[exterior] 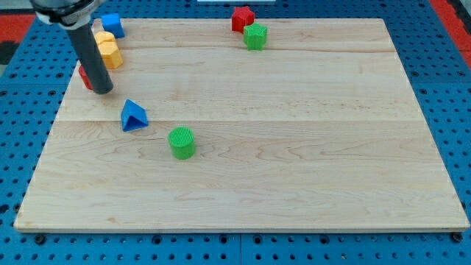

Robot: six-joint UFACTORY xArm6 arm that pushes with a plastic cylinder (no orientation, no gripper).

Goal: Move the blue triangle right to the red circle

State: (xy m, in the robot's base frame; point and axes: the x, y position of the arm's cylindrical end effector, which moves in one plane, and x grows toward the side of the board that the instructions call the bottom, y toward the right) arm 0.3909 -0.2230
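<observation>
Blue perforated panelling surrounds a pale wooden counter (294, 147) made of joined planks, which fills most of the view.

Rod: a dark straight rod descends from the view's top left. My tip (101, 91) rests on the counter near its left edge. No hand is fitted to the arm, so nothing is held and no opening can be reported.

Task items: the blue triangle (133, 116) lies on the counter just below and to the right of my tip, close but apart from it. The red circle (85, 76) is largely hidden behind the rod; only a red sliver shows at the rod's left side, and its shape cannot be confirmed from this view. The blue triangle sits to the lower right of that red piece, with the rod between them.

Other items: two yellow blocks (108, 50) stand touching one another just above my tip. A blue block (112, 24) sits above them at the counter's top left corner. At the top edge, right of centre, a red block (242, 18) touches a green block (255, 36). A green cylinder (182, 142) stands near the blue triangle, to its lower right, clearly separate from it.
</observation>
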